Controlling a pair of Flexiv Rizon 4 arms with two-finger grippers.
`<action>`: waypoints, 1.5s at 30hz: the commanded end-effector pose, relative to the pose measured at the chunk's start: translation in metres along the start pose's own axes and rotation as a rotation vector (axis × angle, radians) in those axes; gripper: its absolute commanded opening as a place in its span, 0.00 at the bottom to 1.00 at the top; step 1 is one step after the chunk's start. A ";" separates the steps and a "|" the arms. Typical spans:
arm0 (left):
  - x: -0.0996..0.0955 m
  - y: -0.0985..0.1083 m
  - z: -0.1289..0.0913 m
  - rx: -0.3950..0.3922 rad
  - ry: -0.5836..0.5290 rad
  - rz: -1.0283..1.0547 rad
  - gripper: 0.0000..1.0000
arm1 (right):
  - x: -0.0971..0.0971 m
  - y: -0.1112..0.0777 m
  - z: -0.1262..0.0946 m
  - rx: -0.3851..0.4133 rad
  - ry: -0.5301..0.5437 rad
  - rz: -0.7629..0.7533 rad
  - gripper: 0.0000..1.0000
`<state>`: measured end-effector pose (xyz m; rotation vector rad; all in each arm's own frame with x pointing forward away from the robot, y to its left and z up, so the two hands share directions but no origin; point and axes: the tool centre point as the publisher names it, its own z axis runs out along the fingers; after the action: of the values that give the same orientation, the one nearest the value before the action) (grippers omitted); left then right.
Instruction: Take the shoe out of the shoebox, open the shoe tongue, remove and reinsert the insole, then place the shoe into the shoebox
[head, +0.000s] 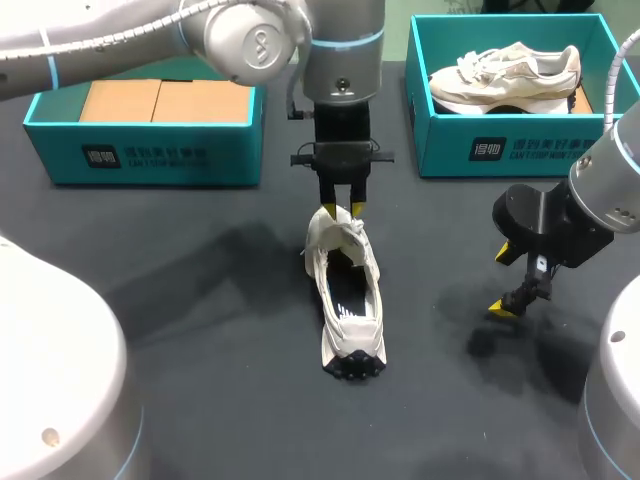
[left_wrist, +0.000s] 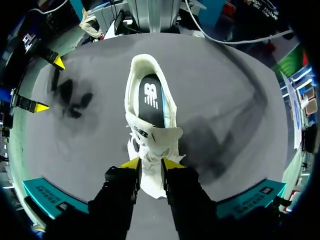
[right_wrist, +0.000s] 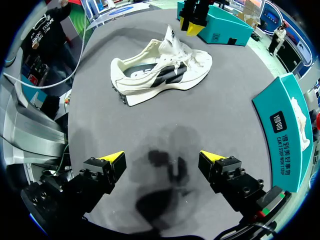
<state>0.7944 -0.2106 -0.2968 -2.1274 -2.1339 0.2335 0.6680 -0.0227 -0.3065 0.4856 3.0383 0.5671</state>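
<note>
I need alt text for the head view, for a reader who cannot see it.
The left gripper pinches the tongue of a white shoe that stands on a dark table, while the open right gripper hangs over the table beside it. Behind stand two teal boxes, the right one holding a second shoe.

From my console the table (head: 180, 330) is a dark charcoal, matte top that fills the overhead feed from side to side, and it reads as a paler, even grey on both wrist feeds. The light falls soft and diffuse from above, so the shadows (head: 235, 262) on the surface are blurred, smoky patches with overlapping edges. One broad patch lies left of the middle in the overhead feed, a smaller and darker one sits toward the right side, and the surface between them looks plain and uniform in tone.
</note>
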 end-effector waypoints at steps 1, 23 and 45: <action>0.000 -0.013 0.016 0.028 -0.004 0.012 0.24 | 0.001 0.000 0.000 0.001 -0.003 0.001 1.00; 0.006 -0.057 0.028 -0.026 -0.030 -0.021 0.26 | 0.001 0.000 0.000 0.001 -0.003 0.001 1.00; 0.011 -0.065 0.065 -0.038 -0.033 -0.011 0.24 | 0.001 0.000 0.000 0.001 -0.003 0.001 1.00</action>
<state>0.7273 -0.2191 -0.3693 -2.1139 -2.1558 0.2201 0.6680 -0.0227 -0.3065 0.4855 3.0383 0.5672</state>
